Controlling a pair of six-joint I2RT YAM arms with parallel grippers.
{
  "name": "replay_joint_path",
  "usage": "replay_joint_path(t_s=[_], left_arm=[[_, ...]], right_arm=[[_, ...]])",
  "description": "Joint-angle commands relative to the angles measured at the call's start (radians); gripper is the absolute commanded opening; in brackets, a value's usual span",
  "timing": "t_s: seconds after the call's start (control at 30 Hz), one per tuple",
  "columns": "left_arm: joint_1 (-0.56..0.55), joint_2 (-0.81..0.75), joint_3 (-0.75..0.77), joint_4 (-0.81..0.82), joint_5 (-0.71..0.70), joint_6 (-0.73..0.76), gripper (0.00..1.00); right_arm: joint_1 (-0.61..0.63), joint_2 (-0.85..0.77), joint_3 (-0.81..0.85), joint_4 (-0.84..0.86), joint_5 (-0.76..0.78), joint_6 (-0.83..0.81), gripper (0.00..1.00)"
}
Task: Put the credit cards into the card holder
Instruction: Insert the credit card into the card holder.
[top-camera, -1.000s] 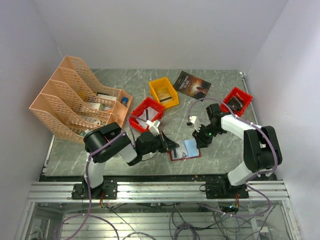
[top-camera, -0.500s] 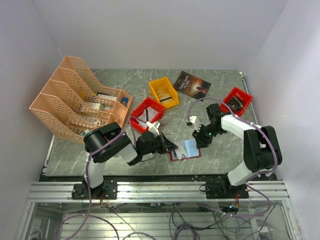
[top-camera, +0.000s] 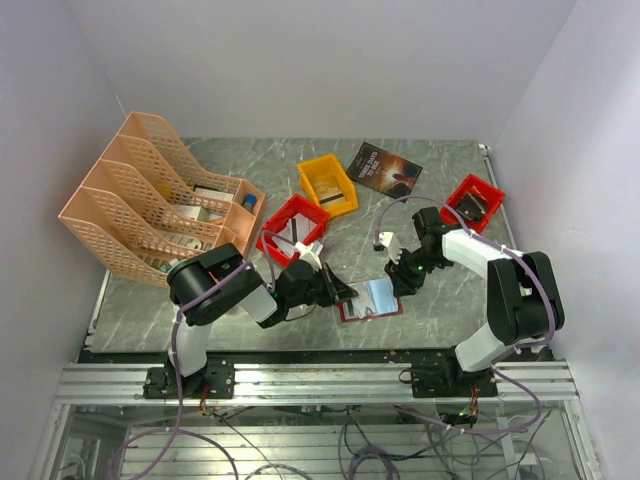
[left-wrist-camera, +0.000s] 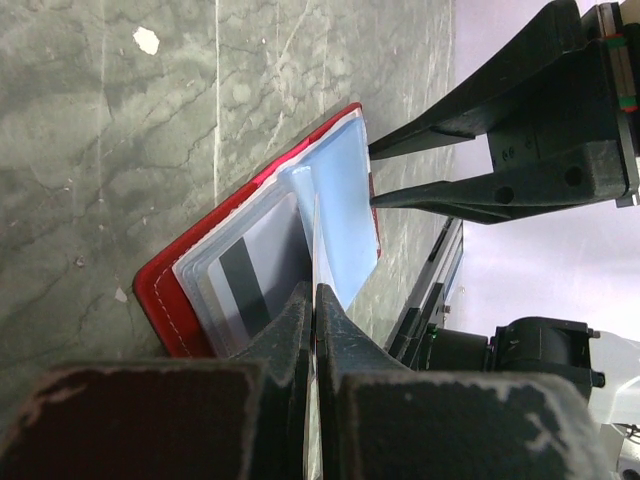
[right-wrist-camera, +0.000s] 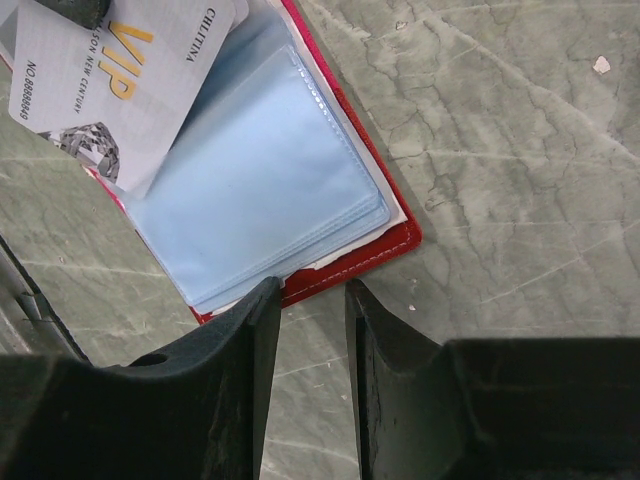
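The holder (right-wrist-camera: 403, 238) lies open, dark red outside and pale blue inside. The left gripper (left-wrist-camera: 315, 300) pinches a whitish VIP card (right-wrist-camera: 110, 80) over it. The right gripper (right-wrist-camera: 310, 290) is spread at its edge.

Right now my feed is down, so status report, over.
Left gripper shut on credit card, over open card holder. Right gripper open, tips at its edge. No obstruction seen.

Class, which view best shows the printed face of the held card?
Right wrist: the card faces the lens, its VIP print legible. Left wrist shows it edge-on; top external, too small to read.
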Motion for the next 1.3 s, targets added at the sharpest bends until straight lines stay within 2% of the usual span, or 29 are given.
replay_joint_path(t_s=[0.0,0.4,0.87,1.27], left_arm=[[0.004,0.029,0.028,-0.038,0.001,0.007,0.07],[0.004,0.038,0.055,-0.115,0.02,-0.014,0.07],[0.004,-0.008,0.121,-0.361,0.037,0.027,0.07],[0.004,-0.024,0.12,-0.381,0.056,0.028,0.07]], right_arm=[[-0.004,0.016,0.014,0.003,0.01,-0.002,0.33],[-0.004,0.016,0.014,0.004,0.012,0.0,0.33],[-0.002,0.029,0.012,0.023,0.026,0.024,0.33],[0.019,0.052,0.013,0.037,0.035,0.045,0.33]])
